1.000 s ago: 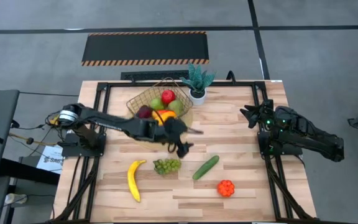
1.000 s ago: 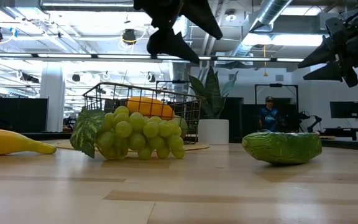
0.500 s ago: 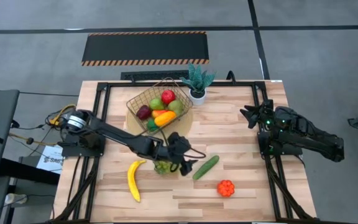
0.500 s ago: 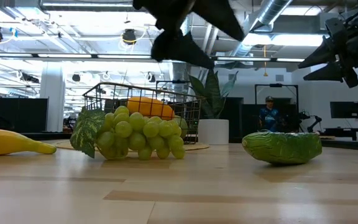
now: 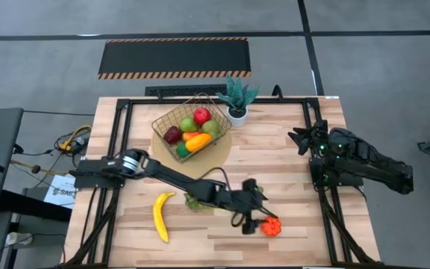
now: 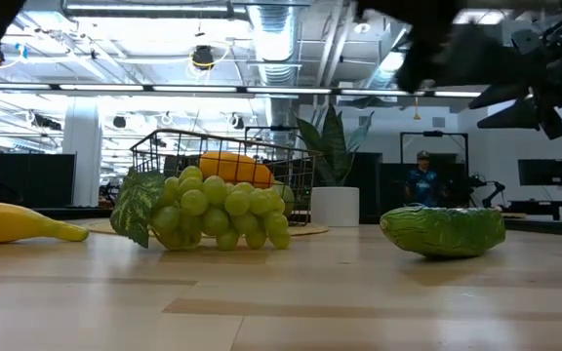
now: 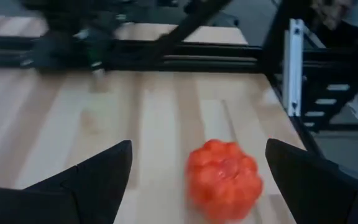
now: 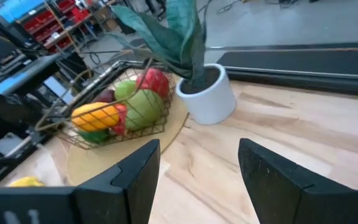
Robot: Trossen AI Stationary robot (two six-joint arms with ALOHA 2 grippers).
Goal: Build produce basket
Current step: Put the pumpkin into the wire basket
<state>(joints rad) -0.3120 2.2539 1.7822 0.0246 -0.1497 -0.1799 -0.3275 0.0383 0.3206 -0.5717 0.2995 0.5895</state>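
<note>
Produce: the bumpy orange toy fruit (image 7: 224, 179) sits between my left pincer's (image 5: 255, 221) spread fingers, arm stretched out well above the tabletop.

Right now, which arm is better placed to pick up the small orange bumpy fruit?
The left. Its open gripper hangs right at the orange bumpy fruit, which shows between its fingers. The right gripper waits by the table's right edge, much farther away.

— Any writing you can make out?
— None legible. The white sheet (image 5: 60, 191) beside the table's (image 5: 290, 161) left frame carries dark print, too small to read.
— Labels on the basket (image 5: 172, 119) or fruit?
— None readable.
</note>
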